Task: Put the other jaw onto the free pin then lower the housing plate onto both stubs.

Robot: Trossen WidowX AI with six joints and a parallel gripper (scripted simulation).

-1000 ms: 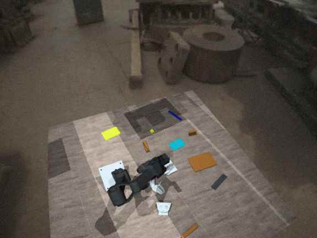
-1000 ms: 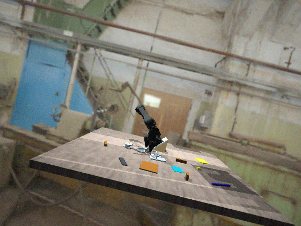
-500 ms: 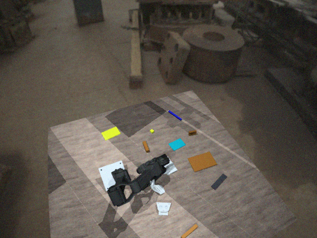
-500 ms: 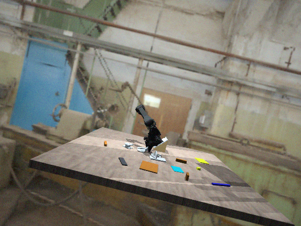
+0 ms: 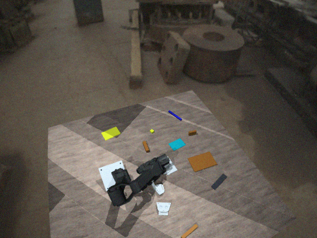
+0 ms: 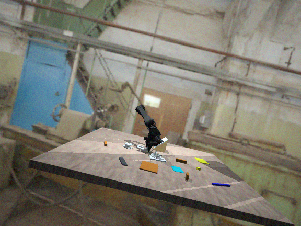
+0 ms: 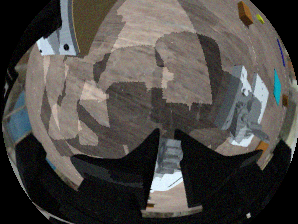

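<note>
The white base plate (image 5: 172, 169) (image 6: 162, 160) (image 7: 260, 89) carries a jaw (image 7: 241, 112) at the right in the wrist view. The free pin cannot be picked out. The loose jaw (image 5: 159, 189) (image 6: 141, 148) (image 7: 171, 156) lies between base and housing plate, low at the table. My gripper (image 6: 149, 150) (image 7: 166, 132) is nearly closed over it, with a ribbed grey part of the jaw between the fingers. The fingers hide part of it. The white housing plate (image 5: 163, 207) (image 6: 128, 145) lies apart from both, beyond the loose jaw from the base.
A large white plate (image 5: 104, 172) stands by the arm's foot. An orange slab (image 5: 202, 161) (image 6: 149, 167), a cyan sheet (image 5: 176, 144) (image 6: 177, 169) and an orange block (image 5: 146, 146) lie near the base. A dark bar (image 5: 219, 182) and an orange stick (image 5: 190, 231) lie farther off.
</note>
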